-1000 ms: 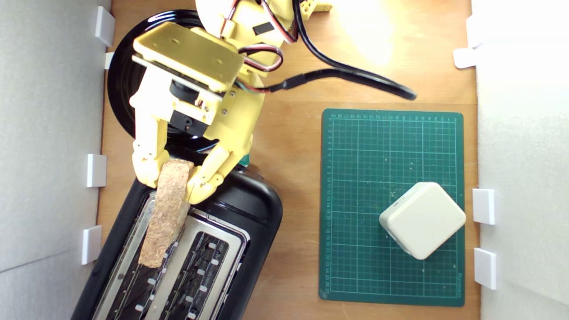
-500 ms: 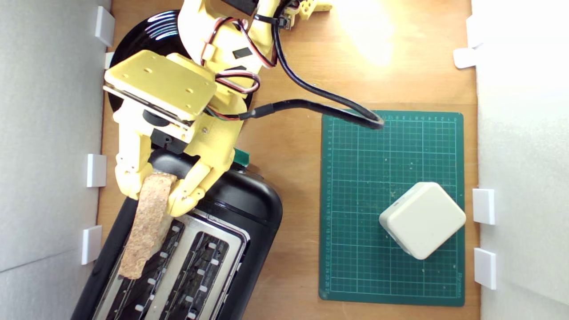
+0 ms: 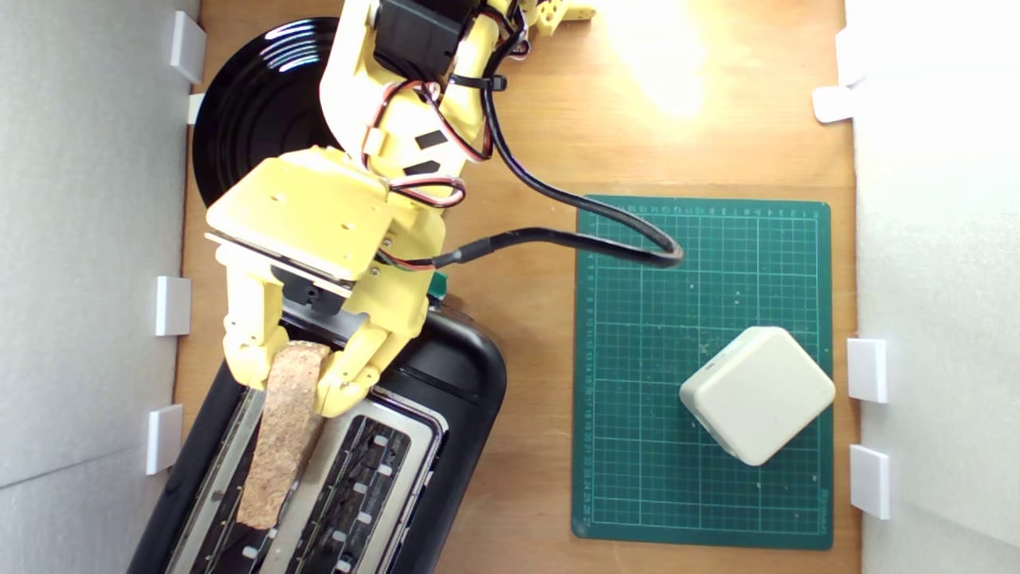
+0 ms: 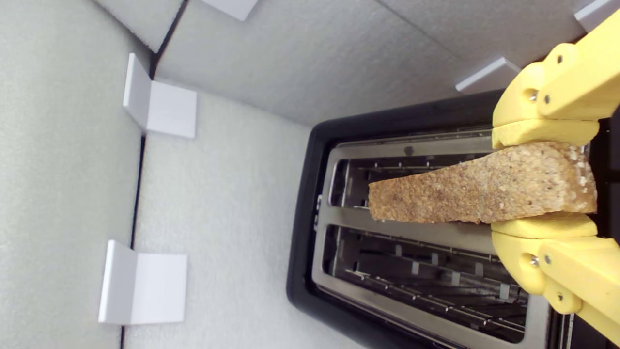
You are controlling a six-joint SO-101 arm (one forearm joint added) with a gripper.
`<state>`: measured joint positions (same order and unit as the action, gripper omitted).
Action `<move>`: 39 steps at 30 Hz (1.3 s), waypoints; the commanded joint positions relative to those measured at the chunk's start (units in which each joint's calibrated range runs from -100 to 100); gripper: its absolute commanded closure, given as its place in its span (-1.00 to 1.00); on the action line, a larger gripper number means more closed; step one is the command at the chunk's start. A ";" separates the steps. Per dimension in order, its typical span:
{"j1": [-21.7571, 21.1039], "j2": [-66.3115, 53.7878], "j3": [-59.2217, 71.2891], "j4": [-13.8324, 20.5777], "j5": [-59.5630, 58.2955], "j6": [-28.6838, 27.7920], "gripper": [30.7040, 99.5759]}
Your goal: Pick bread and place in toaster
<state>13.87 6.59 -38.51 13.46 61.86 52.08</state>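
Wooden table (image 3: pixel 526 96), grey foam walls (image 3: pixel 88 239), green cutting mat (image 3: pixel 701 375) on the exterior view's right. Yellow arm (image 3: pixel 398 88) angled down over toaster (image 3: pixel 446 375). Gripper (image 3: pixel 291 383) clamped on bread (image 3: pixel 280 434), crust up, over the slot nearer the wall; probably not seated yet.

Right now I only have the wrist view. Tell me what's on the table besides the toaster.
Observer: A green cutting mat lies to the exterior view's right of the toaster, with a cream block on it.
Operator: Check behind the arm.
Observer: A black plate sits there, partly hidden under the arm.
Operator: Report the cable.
Observer: The black cable loops over the mat's corner nearest the arm, well away from the hand gripping the bread.
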 commanded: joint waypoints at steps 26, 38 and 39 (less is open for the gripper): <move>3.70 3.31 -1.93 0.32 -6.66 2.30 0.14; 3.05 9.88 -2.21 -0.22 -7.26 2.14 0.12; 2.89 10.38 -2.21 -0.04 -7.26 2.14 0.12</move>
<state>16.80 16.17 -39.44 13.02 54.41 54.10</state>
